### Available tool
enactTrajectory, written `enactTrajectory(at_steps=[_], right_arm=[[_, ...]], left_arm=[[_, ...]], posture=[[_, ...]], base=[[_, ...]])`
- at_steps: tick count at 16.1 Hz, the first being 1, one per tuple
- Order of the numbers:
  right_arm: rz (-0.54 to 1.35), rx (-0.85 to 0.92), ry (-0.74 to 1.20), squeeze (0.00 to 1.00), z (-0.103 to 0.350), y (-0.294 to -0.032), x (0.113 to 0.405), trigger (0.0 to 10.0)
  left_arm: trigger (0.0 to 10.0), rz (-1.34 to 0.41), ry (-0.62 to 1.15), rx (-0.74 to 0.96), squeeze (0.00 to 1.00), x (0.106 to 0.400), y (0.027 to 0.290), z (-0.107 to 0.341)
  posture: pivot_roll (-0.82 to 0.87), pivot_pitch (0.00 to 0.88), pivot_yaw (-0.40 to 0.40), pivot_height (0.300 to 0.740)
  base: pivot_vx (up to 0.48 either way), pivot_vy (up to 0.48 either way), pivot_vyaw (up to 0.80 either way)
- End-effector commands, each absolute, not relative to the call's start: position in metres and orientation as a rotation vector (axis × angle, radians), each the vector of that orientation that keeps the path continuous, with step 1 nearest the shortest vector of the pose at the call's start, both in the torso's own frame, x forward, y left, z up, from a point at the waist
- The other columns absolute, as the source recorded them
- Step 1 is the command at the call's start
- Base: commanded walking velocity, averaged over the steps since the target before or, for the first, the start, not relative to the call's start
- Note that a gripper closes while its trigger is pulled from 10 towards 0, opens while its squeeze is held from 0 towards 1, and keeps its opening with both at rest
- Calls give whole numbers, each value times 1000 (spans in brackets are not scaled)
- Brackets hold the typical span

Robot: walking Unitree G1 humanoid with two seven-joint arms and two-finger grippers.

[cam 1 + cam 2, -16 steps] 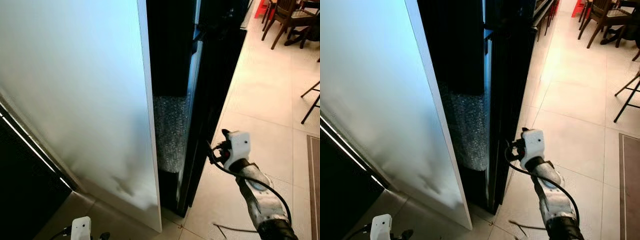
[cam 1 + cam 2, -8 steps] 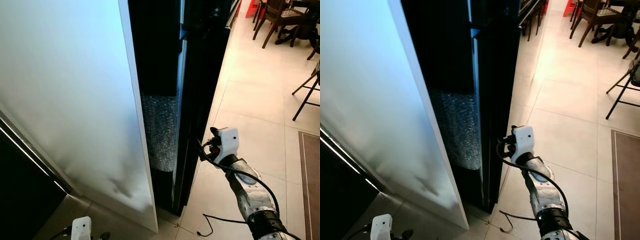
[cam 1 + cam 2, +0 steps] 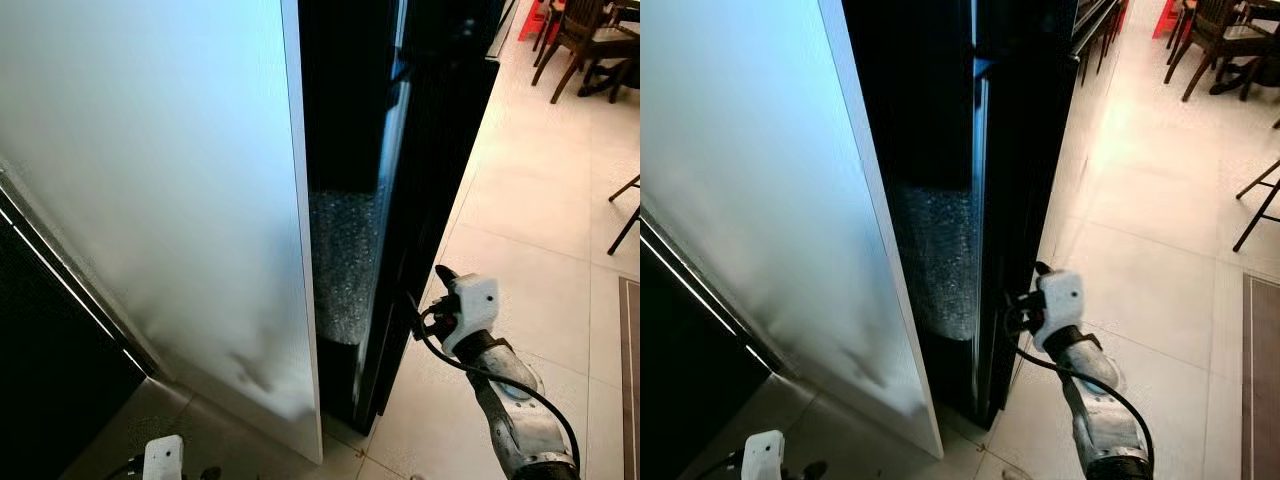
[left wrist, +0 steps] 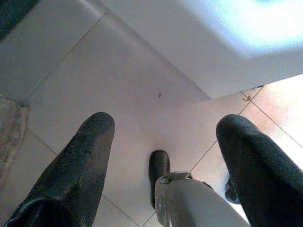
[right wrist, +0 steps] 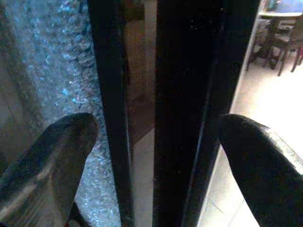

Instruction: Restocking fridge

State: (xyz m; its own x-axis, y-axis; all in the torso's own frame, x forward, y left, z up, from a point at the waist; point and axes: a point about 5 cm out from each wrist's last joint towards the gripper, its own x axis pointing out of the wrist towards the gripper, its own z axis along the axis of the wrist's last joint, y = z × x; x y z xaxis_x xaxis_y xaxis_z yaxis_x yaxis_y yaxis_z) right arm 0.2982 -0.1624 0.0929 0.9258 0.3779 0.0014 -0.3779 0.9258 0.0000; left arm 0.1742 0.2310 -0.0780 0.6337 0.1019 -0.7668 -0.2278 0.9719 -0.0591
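Note:
The tall black fridge (image 3: 430,150) stands ahead with its door edge (image 3: 385,250) facing me, and a narrow gap runs beside that edge. My right gripper (image 3: 424,310) is raised to the lower part of the door edge. Its fingers are open in the right wrist view, one finger (image 5: 52,156) on the gap side and the other on the room side, with the black door edge (image 5: 182,109) between them. My left gripper (image 4: 165,127) hangs low and open over the tiled floor, nothing between its fingers.
A large white panel (image 3: 170,200) fills the left, close to the fridge. A bubble-textured sheet (image 3: 340,260) shows inside the gap. A dark unit (image 3: 50,390) lies at far left. Wooden chairs (image 3: 585,40) stand at the back right on pale floor tiles (image 3: 540,210).
The whole picture has swung sideways and back, so the camera moved. My right gripper stays at the fridge door edge. The left arm still hangs low.

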Motion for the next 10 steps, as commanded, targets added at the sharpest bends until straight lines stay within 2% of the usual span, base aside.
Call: enactTrajectory(at_steps=[1, 10], right_arm=[[384, 4, -27, 0, 100, -163, 299, 10000], [379, 3, -19, 0, 102, -163, 295, 10000]], left_arm=[[10000, 196, 869, -159, 0, 173, 232, -78], [10000, 196, 869, -159, 0, 173, 232, -78]], posture=[[-101, 0, 21, 740], [-101, 0, 21, 740]], base=[[0, 0, 0], [0, 0, 0]])
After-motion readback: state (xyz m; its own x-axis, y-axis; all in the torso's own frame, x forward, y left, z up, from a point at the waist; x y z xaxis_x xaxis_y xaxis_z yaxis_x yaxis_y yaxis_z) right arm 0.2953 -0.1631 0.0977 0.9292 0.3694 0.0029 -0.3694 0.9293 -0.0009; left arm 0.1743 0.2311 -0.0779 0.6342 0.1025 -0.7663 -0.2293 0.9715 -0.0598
